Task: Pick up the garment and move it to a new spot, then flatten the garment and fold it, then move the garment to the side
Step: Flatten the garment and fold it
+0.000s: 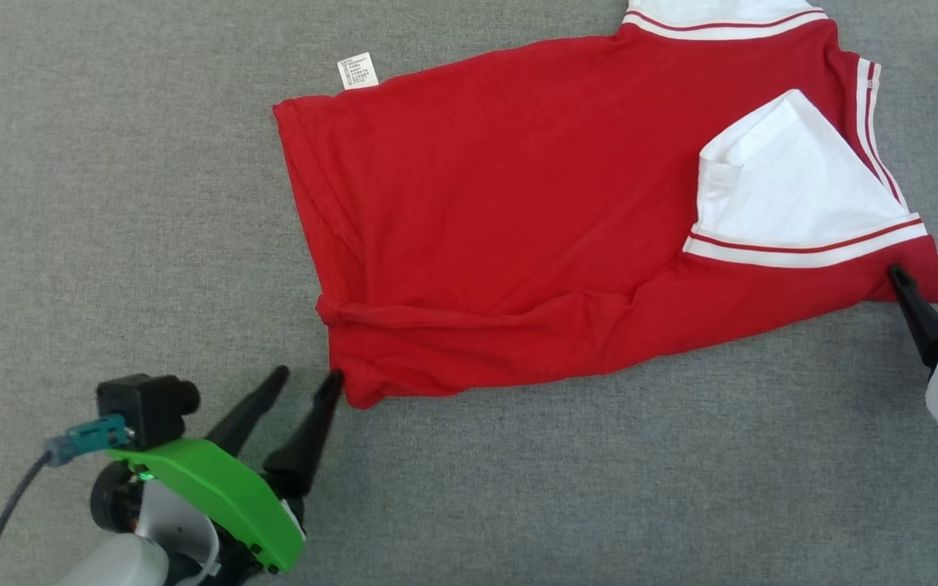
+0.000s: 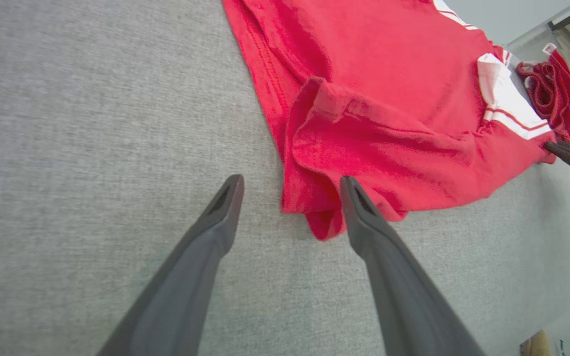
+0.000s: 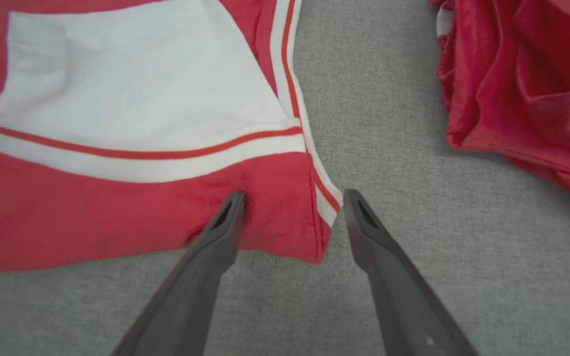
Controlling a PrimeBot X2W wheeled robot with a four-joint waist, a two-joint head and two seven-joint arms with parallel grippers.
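**Item 1. Garment [image 1: 518, 228].** Red shirt with white striped trim. It lay spread on the grey surface [image 1: 111, 203], in front of you and slightly to the right. The white sleeve [image 1: 786, 179] was turned in over the body and the near edge was doubled over along its length. A care label [image 1: 357, 71] stuck out at the far hem. You could judge the folding begun but not finished, since the near hem corner sat bunched.

**Item 2. Left gripper [image 1: 308, 374].** Your jaws stood spread wide and held nothing. One fingertip was at the bunched hem corner, touching it or just beside it. The other was over bare surface.

**Item 3. Right gripper [image 1: 929, 267].** The jaws were also wide and empty, straddling the garment's corner below the sleeve's striped cuff. One finger was over cloth and the other off it.

**Note on placement.** Your grippers sat at opposite ends of the same near edge. That spacing suited handling the edge by both corners, which keeps the cloth taut and the fold straight.

**Item 4. Second red heap [image 3: 527, 74].** Crumpled cloth, apart from the garment on your right. It probably was not yours to handle here.
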